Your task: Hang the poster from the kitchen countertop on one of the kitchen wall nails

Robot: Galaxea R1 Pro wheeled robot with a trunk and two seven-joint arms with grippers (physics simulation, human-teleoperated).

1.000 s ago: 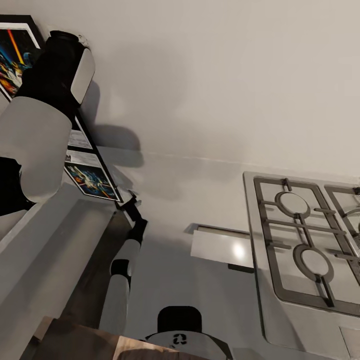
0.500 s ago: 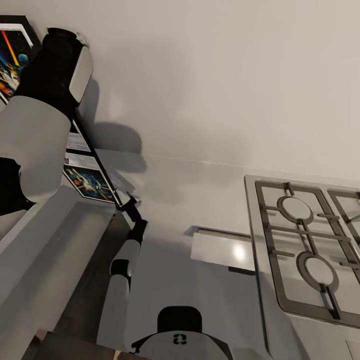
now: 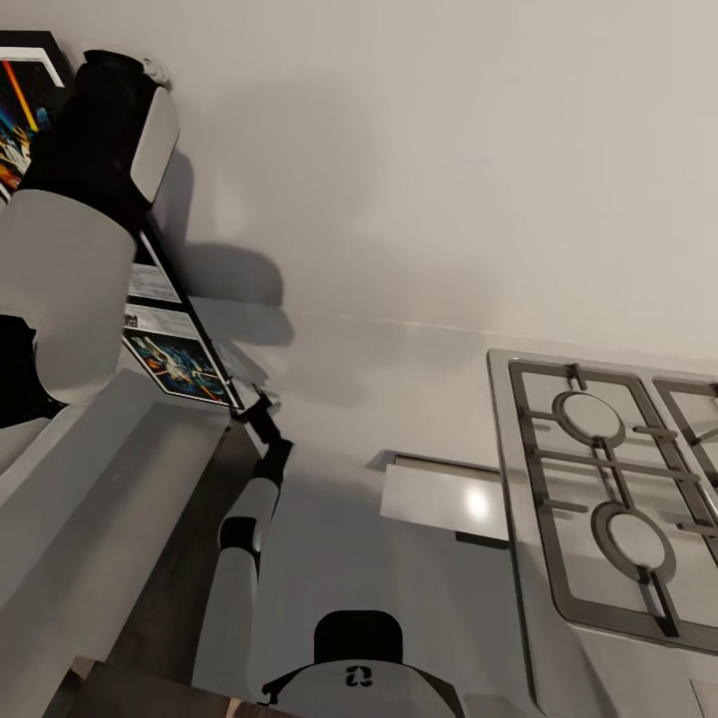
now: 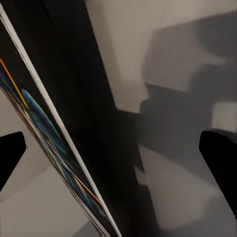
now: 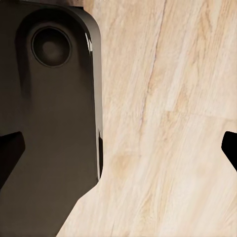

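The left tool (image 4: 112,150) has its fingertips spread wide around the poster (image 4: 54,133), seen edge-on between them, above the worktop (image 3: 399,399). The right tool (image 5: 118,148) gapes open, holding nothing, over wood floor (image 5: 173,123).

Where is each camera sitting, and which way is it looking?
Head view: on the robot's head, looking down over the kitchen countertop and gas hob toward the wall; the left arm rises in front of the poster, and the robot's trunk shows below.
Left wrist view: near the left gripper, looking along its dark fingertips at the poster's edge.
Right wrist view: near the right gripper, facing down at the wooden floor and the robot's dark base.
Shared: head and left wrist views both show the poster.
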